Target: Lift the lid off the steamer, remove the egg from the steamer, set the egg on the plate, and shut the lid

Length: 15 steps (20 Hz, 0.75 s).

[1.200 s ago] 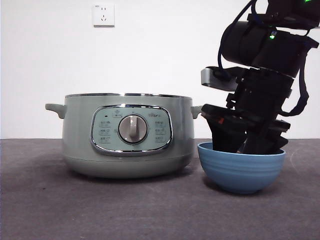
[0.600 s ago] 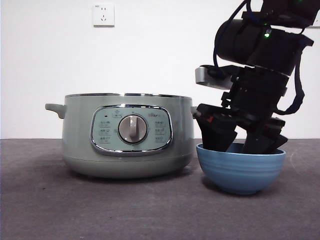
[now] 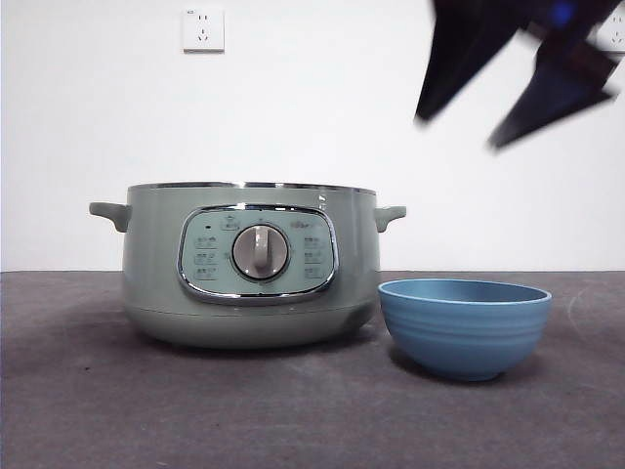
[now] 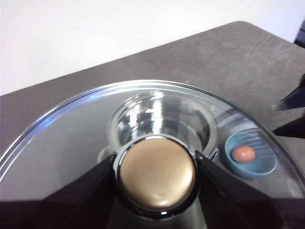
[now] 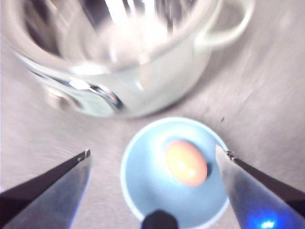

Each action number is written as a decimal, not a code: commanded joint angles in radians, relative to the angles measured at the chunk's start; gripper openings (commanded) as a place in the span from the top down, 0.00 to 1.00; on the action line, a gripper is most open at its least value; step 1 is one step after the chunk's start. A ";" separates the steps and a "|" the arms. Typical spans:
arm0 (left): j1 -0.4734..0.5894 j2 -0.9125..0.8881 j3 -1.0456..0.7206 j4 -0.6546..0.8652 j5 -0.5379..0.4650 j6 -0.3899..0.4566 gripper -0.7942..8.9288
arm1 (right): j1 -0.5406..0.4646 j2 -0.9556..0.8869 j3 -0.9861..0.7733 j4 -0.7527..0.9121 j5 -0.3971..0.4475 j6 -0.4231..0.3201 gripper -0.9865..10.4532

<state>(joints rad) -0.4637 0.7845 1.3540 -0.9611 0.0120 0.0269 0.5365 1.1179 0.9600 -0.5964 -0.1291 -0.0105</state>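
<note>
The pale green steamer stands uncovered left of centre, and its bare inside shows in the right wrist view. Beside it on the right sits the blue plate, a ribbed bowl. The egg lies inside the plate. My right gripper hangs open high above the plate, blurred, with nothing between its jaws. My left gripper is shut on the knob of the lid, held in the air above the steamer. Through the lid's glass I see the egg in the plate.
A dark grey table carries everything, with a white wall behind and a socket high on it. The steamer's side handles stick out, the right one close to the plate's rim.
My right gripper has risen out of the plate to the top right corner with its jaws open. The plate now stands free in the front view.
</note>
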 commanded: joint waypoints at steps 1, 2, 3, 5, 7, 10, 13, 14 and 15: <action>-0.001 0.042 0.016 0.097 0.021 0.011 0.93 | 0.002 -0.106 -0.005 -0.035 -0.002 0.021 0.52; -0.002 0.076 0.016 0.123 0.023 0.011 0.93 | 0.002 -0.164 -0.005 -0.060 -0.002 0.022 0.52; -0.002 0.110 0.016 0.146 0.024 0.011 0.93 | 0.002 -0.218 -0.005 -0.084 -0.002 0.025 0.52; -0.002 0.185 0.016 0.201 0.060 0.023 0.93 | 0.002 -0.317 -0.005 -0.128 -0.002 0.048 0.52; -0.002 0.268 0.015 0.273 0.096 0.023 0.93 | 0.002 -0.386 -0.005 -0.165 -0.003 0.067 0.52; -0.007 0.389 0.015 0.359 0.116 0.024 0.93 | 0.002 -0.444 -0.005 -0.217 -0.003 0.074 0.52; -0.021 0.513 0.015 0.449 0.125 0.030 0.93 | 0.002 -0.463 -0.005 -0.252 -0.003 0.075 0.52; -0.021 0.548 0.015 0.478 0.127 0.030 0.93 | 0.002 -0.464 -0.005 -0.255 -0.003 0.082 0.52; -0.022 0.583 0.015 0.503 0.131 0.031 0.93 | 0.002 -0.464 -0.005 -0.257 -0.003 0.090 0.52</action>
<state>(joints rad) -0.4828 1.3777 1.3540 -0.5030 0.1387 0.0448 0.5365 0.6559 0.9600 -0.8585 -0.1307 0.0639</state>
